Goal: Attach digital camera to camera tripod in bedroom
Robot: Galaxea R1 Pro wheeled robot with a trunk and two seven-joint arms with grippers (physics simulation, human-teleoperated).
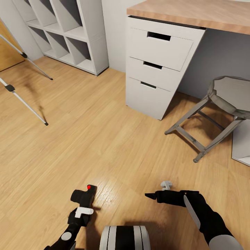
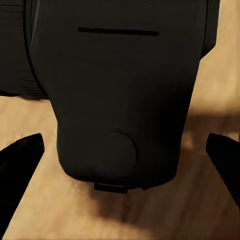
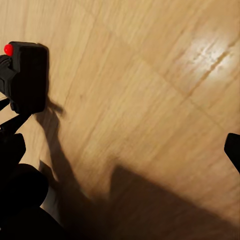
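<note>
Nearest to us, low in the head view, sits the top of our own trunk [image 1: 125, 238], and just past it our two arms reach out over the wood floor [image 1: 104, 146]. Our left gripper [image 1: 82, 205] pinches the digital camera [image 1: 84, 195], carrying it in front of us with its red dot uppermost; in the left wrist view the black body [image 2: 120, 95] hangs right before the lens, with the dark fingertips [image 2: 20, 165] set apart on either side of it, so we cannot read the exact contact there. We judge it is held low and close so it rides steady while we travel. Our right gripper [image 1: 152, 196] holds nothing and points across toward the left arm; in the right wrist view one fingertip [image 3: 233, 149] stands far from the other side, so we read it as spread, probably kept free for the mounting.

Farther off stand a white drawer unit [image 1: 158, 69] under a wooden desktop [image 1: 194, 14], and a grey folding chair [image 1: 222, 107] beside it. Far left, two thin silver legs of the camera tripod [image 1: 24, 100] slant down to the floor before the white cube shelves [image 1: 69, 31]. Its head is out of frame, well apart from the camera, so we judge the approach is not yet finished.
</note>
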